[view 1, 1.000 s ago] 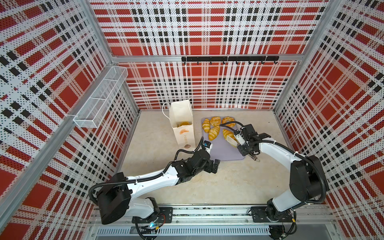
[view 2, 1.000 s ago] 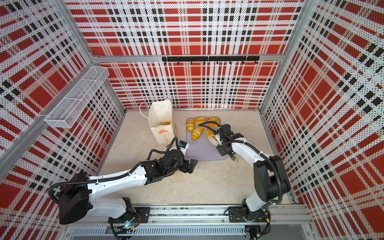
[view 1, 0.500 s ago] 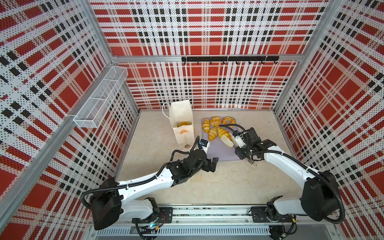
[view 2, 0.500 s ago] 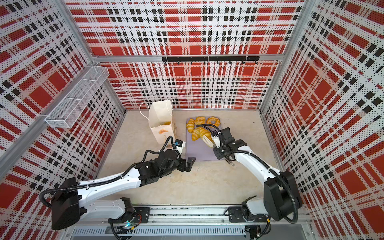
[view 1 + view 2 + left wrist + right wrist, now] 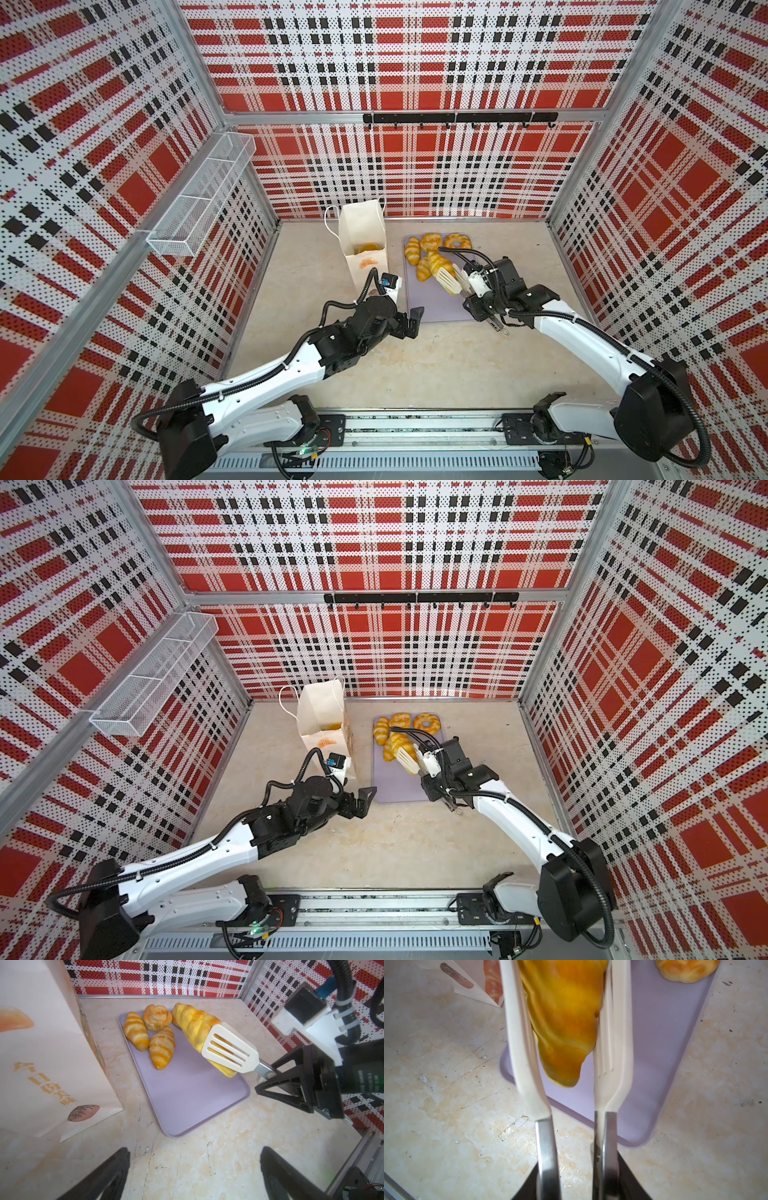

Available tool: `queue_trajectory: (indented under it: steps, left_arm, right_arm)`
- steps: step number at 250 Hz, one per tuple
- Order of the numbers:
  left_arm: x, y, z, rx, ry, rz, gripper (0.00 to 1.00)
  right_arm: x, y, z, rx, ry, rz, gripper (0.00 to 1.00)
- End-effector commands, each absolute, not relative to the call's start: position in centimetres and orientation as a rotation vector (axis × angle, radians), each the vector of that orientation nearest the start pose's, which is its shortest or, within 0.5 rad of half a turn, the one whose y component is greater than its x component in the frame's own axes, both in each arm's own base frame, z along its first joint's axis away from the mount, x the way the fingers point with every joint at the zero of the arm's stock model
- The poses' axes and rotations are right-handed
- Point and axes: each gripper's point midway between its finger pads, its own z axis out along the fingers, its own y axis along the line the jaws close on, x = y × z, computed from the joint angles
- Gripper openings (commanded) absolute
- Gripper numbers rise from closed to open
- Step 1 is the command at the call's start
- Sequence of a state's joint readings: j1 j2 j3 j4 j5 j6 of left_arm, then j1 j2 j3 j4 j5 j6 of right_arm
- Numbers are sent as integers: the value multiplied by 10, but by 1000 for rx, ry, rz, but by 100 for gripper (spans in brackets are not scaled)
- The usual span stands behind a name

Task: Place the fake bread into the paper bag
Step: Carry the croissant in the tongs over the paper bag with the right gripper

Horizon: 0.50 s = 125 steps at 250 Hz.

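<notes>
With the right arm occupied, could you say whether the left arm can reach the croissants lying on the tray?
Probably yes: the left tool is open and empty, only bare table lies before the tray, and the tongs hold another croissant aside.

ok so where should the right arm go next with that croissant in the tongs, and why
Probably swing left toward the open top of the paper bag: the tongs in the right gripper clamp a croissant held above the lilac tray, and the bag stands upright just left of it.
</notes>
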<state>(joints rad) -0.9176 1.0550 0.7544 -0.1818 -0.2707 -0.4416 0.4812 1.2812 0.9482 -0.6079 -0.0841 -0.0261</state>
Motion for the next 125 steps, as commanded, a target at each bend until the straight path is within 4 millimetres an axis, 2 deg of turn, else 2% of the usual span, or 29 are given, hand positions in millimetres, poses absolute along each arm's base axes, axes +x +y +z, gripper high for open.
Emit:
queue_trajectory:
  steps: [1, 125]
  left_arm:
    - [252, -236, 220, 304, 2055, -525, 99]
    - [252, -207, 240, 294, 2027, -473, 99]
  right_arm:
    - [306, 189, 184, -647, 2300, 370, 42]
    - [306, 222, 226, -681, 2190, 454, 42]
